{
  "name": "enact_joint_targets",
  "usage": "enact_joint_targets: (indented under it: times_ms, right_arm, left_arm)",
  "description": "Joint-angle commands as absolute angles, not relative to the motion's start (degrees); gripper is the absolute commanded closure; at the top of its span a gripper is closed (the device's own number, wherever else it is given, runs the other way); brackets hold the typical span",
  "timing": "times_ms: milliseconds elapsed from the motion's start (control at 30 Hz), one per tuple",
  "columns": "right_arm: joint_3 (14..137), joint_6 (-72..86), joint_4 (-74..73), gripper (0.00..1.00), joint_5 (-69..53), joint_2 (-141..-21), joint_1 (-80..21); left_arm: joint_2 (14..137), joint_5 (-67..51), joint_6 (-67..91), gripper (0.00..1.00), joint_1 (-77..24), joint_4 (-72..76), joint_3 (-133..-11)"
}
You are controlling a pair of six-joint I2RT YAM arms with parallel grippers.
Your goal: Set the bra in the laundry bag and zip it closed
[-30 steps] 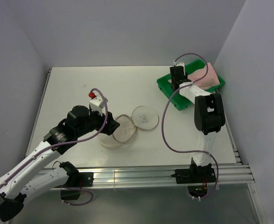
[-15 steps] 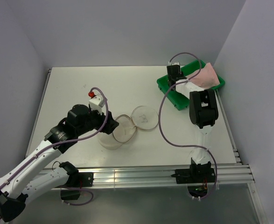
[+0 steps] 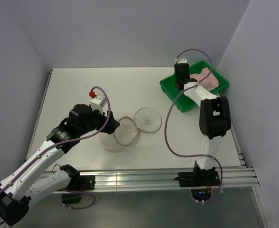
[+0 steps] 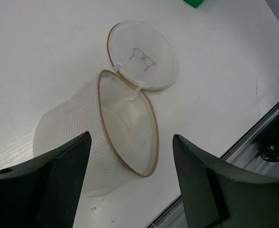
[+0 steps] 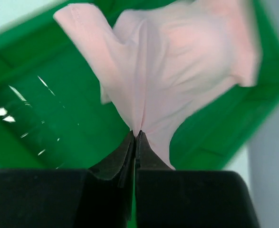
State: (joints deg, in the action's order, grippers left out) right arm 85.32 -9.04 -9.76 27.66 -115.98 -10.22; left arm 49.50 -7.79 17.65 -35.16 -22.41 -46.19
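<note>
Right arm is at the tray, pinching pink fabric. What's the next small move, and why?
Probably lift the right gripper straight up to draw the bra clear of the green tray. Its jaws are pinched shut on a fold of fabric, the rest is in the tray, and the laundry bag sits open by the open left gripper.

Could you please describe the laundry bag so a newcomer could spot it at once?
On the white table, look mid-table, by the left gripper. The laundry bag is a cream mesh pouch opened into two round halves, unlike the pink bra at the green tray.
</note>
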Motion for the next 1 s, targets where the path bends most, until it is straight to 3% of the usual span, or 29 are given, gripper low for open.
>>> enact_joint_targets:
  times_ms: [0, 233, 367, 533, 733, 967]
  right_arm:
    - [82.1, -6.4, -0.6, 1.0, 27.5, -100.1, -11.4]
    - [72.8, 1.1, -1.8, 1.0, 15.2, -76.6, -15.0]
    - [69.2, 8.3, -2.1, 1.0, -5.6, -66.2, -15.7]
    - [62.1, 22.7, 6.5, 1.0, -19.9, -55.5, -17.2]
    - [53.2, 37.1, 18.3, 1.0, -12.5, -48.4, -28.7]
    - [52.0, 43.2, 23.2, 1.0, -2.7, -47.8, -40.5]
  left_arm:
    - [49.9, -9.9, 16.9, 0.24, -34.5, -19.9, -46.9]
    - [49.3, -10.8, 17.9, 0.24, -34.3, -17.6, -48.5]
    - [46.8, -9.8, 19.9, 0.2, -34.2, -16.0, -50.7]
    - [46.3, -12.9, 22.1, 0.15, -34.4, -14.8, -53.5]
    - [47.0, -18.9, 29.8, 0.12, -38.7, -5.1, -52.8]
    - [48.3, -5.5, 26.9, 0.12, -46.8, -3.9, -53.8]
